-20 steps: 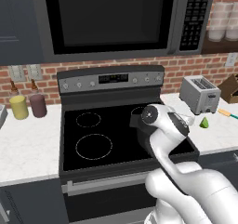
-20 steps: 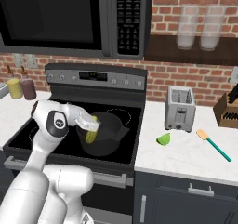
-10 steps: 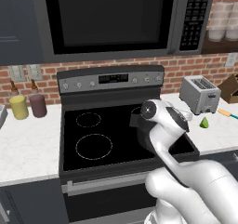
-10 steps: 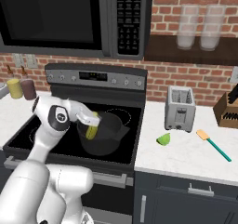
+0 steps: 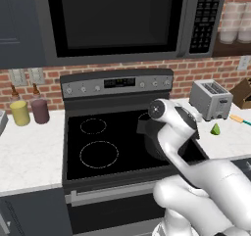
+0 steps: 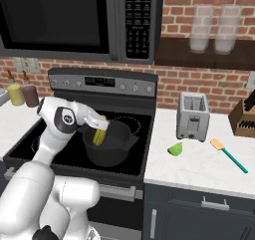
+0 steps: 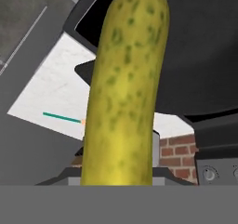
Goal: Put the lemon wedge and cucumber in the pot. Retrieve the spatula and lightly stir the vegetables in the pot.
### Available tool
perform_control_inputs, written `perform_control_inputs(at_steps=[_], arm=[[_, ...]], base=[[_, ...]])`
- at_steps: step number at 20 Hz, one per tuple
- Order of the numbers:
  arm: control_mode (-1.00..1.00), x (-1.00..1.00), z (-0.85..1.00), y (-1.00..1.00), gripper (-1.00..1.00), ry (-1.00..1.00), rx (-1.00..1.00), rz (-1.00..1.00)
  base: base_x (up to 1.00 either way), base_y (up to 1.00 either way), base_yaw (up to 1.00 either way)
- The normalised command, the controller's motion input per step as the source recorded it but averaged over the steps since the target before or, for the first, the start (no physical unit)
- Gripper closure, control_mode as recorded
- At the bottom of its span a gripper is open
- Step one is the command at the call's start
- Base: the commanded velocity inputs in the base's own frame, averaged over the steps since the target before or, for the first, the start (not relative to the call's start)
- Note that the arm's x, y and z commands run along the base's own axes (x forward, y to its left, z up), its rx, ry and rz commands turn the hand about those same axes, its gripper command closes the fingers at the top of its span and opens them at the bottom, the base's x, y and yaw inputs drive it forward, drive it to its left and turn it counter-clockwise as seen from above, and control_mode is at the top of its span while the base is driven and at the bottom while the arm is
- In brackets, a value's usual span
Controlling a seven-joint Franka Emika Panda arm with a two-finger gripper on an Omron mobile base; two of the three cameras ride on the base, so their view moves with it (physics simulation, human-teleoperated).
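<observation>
The jaws were clamped on the cucumber (image 6: 100,134), holding it upright over the pot (image 6: 110,151) on the stove, apparently for dropping in, while the lemon wedge (image 6: 175,149) and spatula (image 6: 228,155) lay on the desk (image 6: 199,172).

The arm bends forward at the elbow, wrist angled toward three o'clock, gripper (image 6: 99,129) clamped around the cucumber (image 6: 100,133).
</observation>
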Motion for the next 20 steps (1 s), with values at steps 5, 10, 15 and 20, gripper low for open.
perform_control_inputs(at_steps=[5,10,15,20], arm=[[-1.00,0.46,-0.37,0.00,1.00,-0.01,0.00,0.00],[-1.00,0.26,-0.37,0.00,1.00,-0.03,0.00,0.00],[-1.00,0.13,-0.50,0.00,1.00,-0.02,0.00,0.00],[-1.00,0.08,-0.38,0.00,1.00,-0.01,0.00,0.00]], base=[[0.00,0.00,0.00],[0.00,0.00,0.00],[0.00,0.00,0.00],[0.00,0.00,0.00]])
